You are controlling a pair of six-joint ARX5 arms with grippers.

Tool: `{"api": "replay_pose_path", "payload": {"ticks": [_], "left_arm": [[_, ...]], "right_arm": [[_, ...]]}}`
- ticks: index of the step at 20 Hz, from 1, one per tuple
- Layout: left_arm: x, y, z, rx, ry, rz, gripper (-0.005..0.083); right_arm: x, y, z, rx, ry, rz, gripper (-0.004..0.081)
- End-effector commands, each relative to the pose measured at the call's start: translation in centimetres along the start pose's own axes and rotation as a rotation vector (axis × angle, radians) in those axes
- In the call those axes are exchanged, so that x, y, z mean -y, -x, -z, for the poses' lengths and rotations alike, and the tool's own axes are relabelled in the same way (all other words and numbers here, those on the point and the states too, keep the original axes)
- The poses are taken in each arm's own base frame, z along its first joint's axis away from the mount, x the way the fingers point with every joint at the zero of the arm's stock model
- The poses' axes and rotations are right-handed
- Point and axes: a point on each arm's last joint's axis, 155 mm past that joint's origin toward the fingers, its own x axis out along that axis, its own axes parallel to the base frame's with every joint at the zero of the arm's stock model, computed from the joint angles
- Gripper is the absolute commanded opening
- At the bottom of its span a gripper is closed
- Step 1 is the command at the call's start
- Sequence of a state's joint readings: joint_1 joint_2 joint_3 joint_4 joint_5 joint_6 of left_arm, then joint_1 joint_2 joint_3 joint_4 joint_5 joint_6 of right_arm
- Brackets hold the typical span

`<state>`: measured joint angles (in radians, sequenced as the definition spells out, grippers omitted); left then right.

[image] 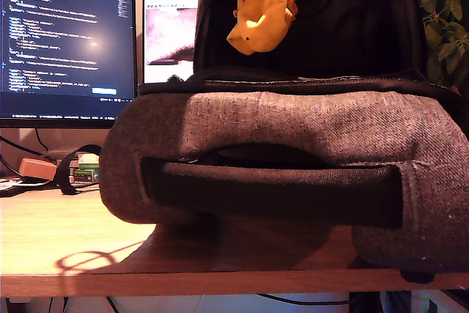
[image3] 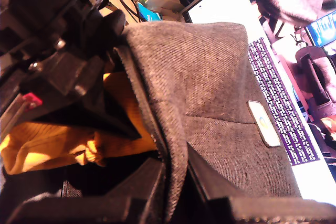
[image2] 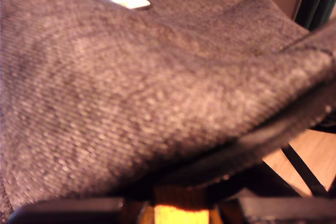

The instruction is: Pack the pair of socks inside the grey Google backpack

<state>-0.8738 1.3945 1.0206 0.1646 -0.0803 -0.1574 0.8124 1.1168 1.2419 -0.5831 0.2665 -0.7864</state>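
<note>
My second gripper (image3: 176, 182) is clamped on the grey Google backpack's (image: 293, 130) flap edge, the pair of socks (image: 260, 16) hangs above its opening held by another gripper; my first gripper's jaw state I cannot tell

My second pincer (image3: 176, 192) has black angular plastic fingers, orange showing behind

Backpack (image: 293, 126): grey-brown heathered weave, black lining | socks (image: 258, 20): yellow-orange knit | tag (image3: 263, 123): pale | table (image: 73, 240): light wood
</note>
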Motion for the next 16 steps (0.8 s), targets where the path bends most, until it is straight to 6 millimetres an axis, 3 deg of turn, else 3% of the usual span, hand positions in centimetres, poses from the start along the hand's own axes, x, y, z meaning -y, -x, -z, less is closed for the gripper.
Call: {"api": "replay_pose_path", "payload": {"ticks": [1,2,3,8,16], "left_arm": [[-0.5,0.2,-1.4,0.051,-0.001,-0.011,0.0419],[-0.4,0.2,-1.3,0.048,-0.002,-0.011,0.0502],[-0.4,0.2,-1.2,0.042,-0.003,-0.010,0.0530],[-0.4,0.3,0.6,-0.030,-0.008,-0.006,0.0529],[-1.2,1.7,7.2,-0.305,-0.042,-0.025,0.0528]], "right_arm": [[0.4,0.7,-1.0,0.035,-0.005,0.004,-0.0011],[0.4,0.7,-1.0,0.035,-0.005,0.004,-0.0011],[0.4,0.7,-1.0,0.035,-0.005,0.004,-0.0011],[0.4,0.7,-1.0,0.035,-0.004,0.004,-0.0011],[0.2,0.7,-0.8,0.030,-0.003,-0.001,-0.0011]]}}
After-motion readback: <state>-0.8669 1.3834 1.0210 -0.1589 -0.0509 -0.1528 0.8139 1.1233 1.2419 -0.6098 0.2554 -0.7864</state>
